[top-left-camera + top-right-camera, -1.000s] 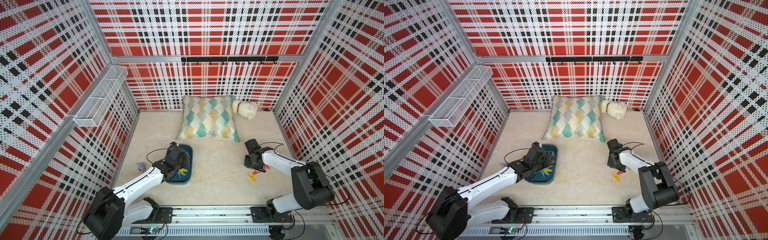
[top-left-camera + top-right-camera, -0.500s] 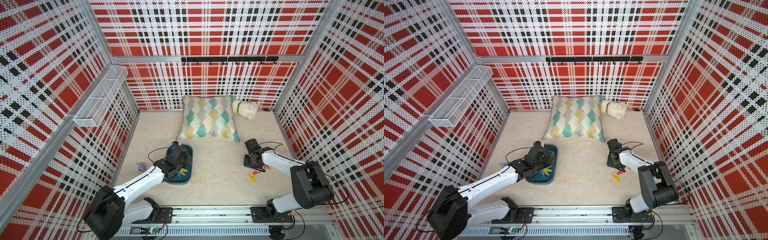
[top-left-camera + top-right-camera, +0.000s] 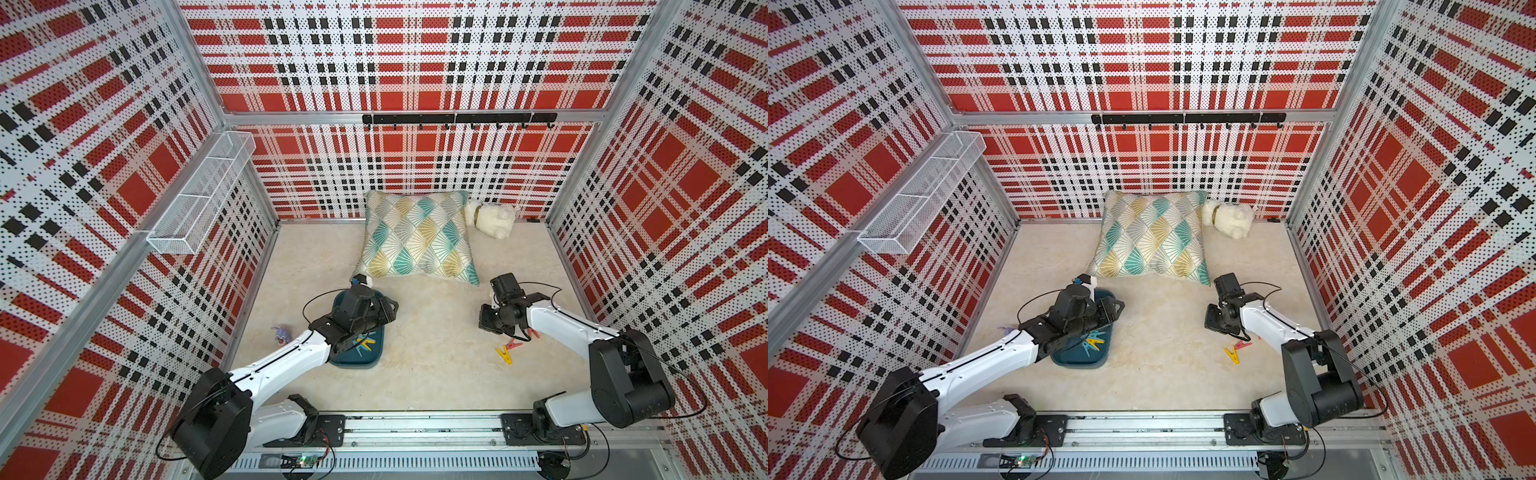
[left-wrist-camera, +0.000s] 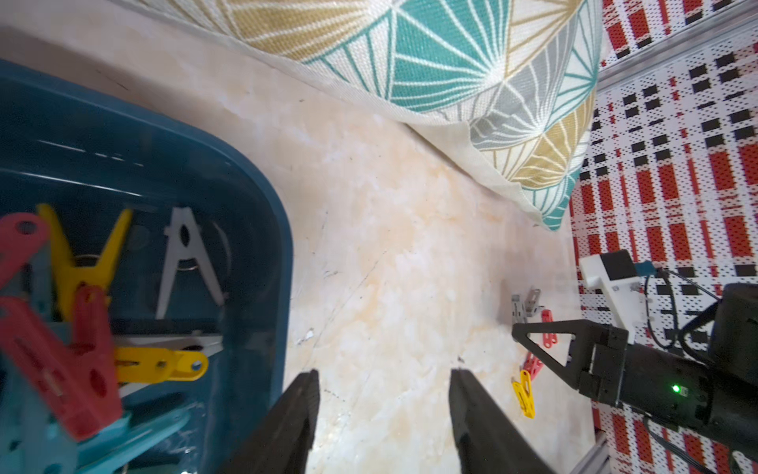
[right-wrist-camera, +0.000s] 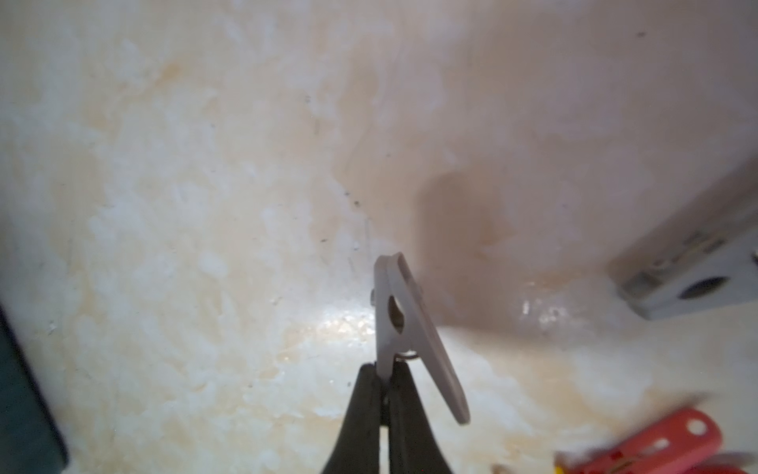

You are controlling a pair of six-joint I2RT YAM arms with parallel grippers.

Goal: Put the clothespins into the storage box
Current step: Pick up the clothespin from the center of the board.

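Note:
The dark teal storage box [image 3: 356,362] [image 3: 1073,360] sits left of centre and holds several clothespins [image 4: 88,262] in yellow, red, teal and grey. My left gripper [image 4: 383,377] hovers at the box's right rim, open with nothing between its fingers; it shows in both top views [image 3: 390,308] [image 3: 1118,306]. My right gripper [image 5: 383,369] [image 3: 488,321] is shut on one leg of a grey clothespin [image 5: 393,312], just above the floor. A yellow clothespin [image 3: 504,354] [image 3: 1232,354] and a red clothespin [image 3: 515,344] [image 3: 1241,344] lie on the floor beside it.
A patterned pillow [image 3: 417,237] and a white plush toy [image 3: 490,218] lie at the back. A white wire basket [image 3: 199,195] hangs on the left wall, and a small purple toy [image 3: 281,333] lies by that wall. A black hook rail [image 3: 457,118] runs along the back wall.
My right gripper's jaws have closed on the grey clothespin while moving a little to the left and up. The left arm has shifted slightly over the box.

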